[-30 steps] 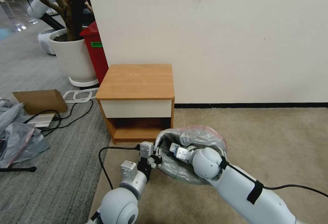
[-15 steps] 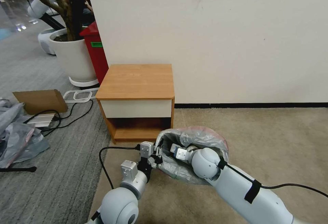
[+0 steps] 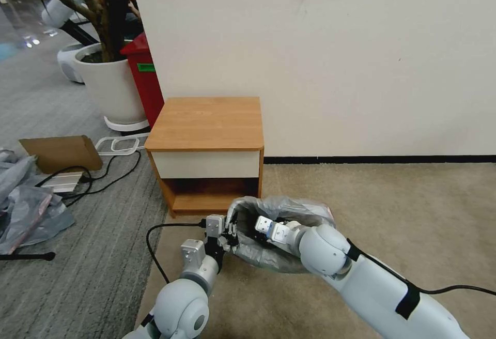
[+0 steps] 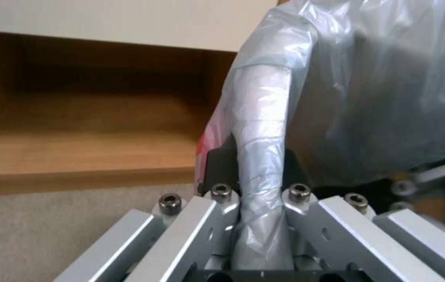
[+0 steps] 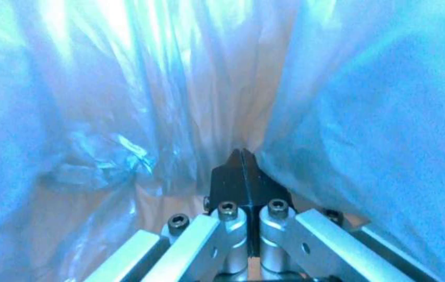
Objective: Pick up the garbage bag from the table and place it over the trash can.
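Observation:
The garbage bag [image 3: 289,210], crinkly grey plastic with a faint pink rim, bulges on the beige carpet just in front of the table [image 3: 206,122]. The trash can is hidden under the bag. My left gripper [image 3: 231,231] is shut on the bag's near-left edge. In the left wrist view its fingers [image 4: 256,160] clamp a tight vertical fold of the film [image 4: 261,117], with the table's low shelf [image 4: 76,149] behind. My right gripper [image 3: 257,227] reaches inside the bag's mouth. In the right wrist view its tips [image 5: 242,156] are shut where the bag's creases [image 5: 181,98] meet.
A white plant pot [image 3: 111,88] and a tall red bin [image 3: 144,78] stand left of the table. Cardboard [image 3: 62,152], a grey-pink plastic heap [image 3: 26,210] and black cables [image 3: 155,246] lie on the grey carpet. Open beige carpet [image 3: 413,210] stretches to the right.
The bag has sunk lower and flattened, with less of its pink rim showing. The left gripper has dropped with it, and the right gripper has risen.

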You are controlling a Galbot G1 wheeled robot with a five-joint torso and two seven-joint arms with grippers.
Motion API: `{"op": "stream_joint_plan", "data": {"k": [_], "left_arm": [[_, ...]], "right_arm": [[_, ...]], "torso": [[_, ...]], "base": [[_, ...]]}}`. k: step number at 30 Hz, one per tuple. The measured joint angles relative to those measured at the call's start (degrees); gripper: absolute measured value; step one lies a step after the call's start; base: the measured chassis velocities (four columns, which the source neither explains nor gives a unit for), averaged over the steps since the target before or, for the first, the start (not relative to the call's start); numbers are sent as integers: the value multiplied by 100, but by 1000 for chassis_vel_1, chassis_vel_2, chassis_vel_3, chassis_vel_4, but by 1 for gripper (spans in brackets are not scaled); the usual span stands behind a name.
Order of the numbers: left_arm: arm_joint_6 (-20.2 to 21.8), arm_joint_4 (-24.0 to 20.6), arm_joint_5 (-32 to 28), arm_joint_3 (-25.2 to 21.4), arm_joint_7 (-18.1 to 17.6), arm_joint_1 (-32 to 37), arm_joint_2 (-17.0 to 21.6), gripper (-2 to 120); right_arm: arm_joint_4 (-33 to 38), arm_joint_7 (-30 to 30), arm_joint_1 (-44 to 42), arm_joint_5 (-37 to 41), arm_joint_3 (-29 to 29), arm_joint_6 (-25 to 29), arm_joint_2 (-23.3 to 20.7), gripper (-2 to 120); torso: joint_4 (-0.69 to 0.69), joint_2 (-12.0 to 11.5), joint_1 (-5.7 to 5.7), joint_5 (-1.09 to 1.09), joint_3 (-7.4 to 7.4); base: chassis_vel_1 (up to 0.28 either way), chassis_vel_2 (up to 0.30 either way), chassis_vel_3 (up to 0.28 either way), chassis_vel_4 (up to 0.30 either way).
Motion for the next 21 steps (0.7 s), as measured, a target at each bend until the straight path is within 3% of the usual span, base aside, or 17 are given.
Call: {"op": "stream_joint_plan", "data": {"k": [15, 21], "left_arm": [[67, 257, -361, -114, -180, -182, -83, 4], [156, 270, -841, -186, -419, -167, -103, 4]], "right_arm": [[691, 183, -372, 1146, 278, -1, -184, 0], [1358, 329, -815, 1726, 887, 2, -247, 0]], "torso": [[0, 0, 0, 0, 0], [1, 0, 0, 0, 0]], "base": [[0, 0, 0, 0], [0, 0, 0, 0]]}}
